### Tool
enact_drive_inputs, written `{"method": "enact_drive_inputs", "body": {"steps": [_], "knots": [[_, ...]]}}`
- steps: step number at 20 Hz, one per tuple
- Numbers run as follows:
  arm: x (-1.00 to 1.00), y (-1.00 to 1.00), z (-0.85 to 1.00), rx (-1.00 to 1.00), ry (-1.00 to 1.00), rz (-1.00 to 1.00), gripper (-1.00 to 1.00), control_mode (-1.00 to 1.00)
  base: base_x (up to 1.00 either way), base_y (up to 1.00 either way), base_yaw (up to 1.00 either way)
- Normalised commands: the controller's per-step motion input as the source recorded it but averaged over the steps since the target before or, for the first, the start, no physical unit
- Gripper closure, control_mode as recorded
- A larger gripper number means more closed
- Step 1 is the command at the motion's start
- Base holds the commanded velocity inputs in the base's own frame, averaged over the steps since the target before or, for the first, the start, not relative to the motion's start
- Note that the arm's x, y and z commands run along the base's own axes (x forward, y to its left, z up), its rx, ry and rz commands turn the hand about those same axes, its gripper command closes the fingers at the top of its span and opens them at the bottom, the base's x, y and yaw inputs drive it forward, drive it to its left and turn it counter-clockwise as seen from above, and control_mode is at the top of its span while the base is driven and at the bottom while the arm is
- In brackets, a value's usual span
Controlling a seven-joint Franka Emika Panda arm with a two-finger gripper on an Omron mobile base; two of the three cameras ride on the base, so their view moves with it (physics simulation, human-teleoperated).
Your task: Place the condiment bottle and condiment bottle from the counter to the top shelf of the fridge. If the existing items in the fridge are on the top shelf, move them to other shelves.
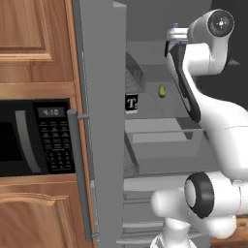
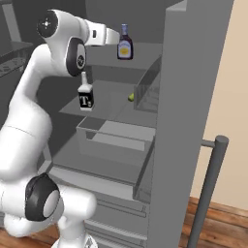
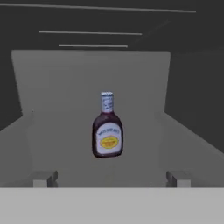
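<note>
Top shelf [image 2: 145,51] — bottle [image 3: 107,127] beyond end effector [image 3: 110,178]

The fridge [image 2: 193,97] looks matt grey, smooth; its shelf [image 3: 65,144] matt too; the bottle [image 3: 107,131] is glossy dark with a paper-like label; cabinets [image 1: 34,43] are grained wood; the microwave [image 1: 34,140] is glossy black.

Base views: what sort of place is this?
A rendered home kitchen, most likely: an open grey fridge holding a condiment bottle, a built-in black microwave, and wooden cabinets.

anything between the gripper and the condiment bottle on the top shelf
Nothing: in the hand view, bare top shelf runs from the open gripper to the upright condiment bottle.
</note>
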Motion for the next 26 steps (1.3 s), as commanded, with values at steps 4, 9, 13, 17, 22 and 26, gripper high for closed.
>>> {"method": "enact_drive_inputs", "body": {"steps": [4, 9, 13, 17, 22, 26], "knots": [[-1.00, 0.41, 0.00, 0.00, -0.02, 0.03, -1.00, -1.00, 0.00, 0.00, 0.00], [-1.00, 0.22, -0.29, 0.00, 0.02, 0.01, -1.00, -1.00, 0.00, 0.00, 0.00], [-1.00, 0.01, -0.98, 0.00, 0.19, 0.03, -1.00, -1.00, 0.00, 0.00, 0.00], [-1.00, 0.00, -1.00, 0.00, 0.32, 0.04, -1.00, -1.00, 0.00, 0.00, 0.00], [-0.97, 0.01, -0.44, 0.00, 0.09, 0.08, -1.00, -1.00, 0.00, 0.00, 0.00], [-0.96, 0.01, 0.00, 0.00, 0.00, 0.06, -1.00, -1.00, 0.00, 0.00, 0.00]]}}
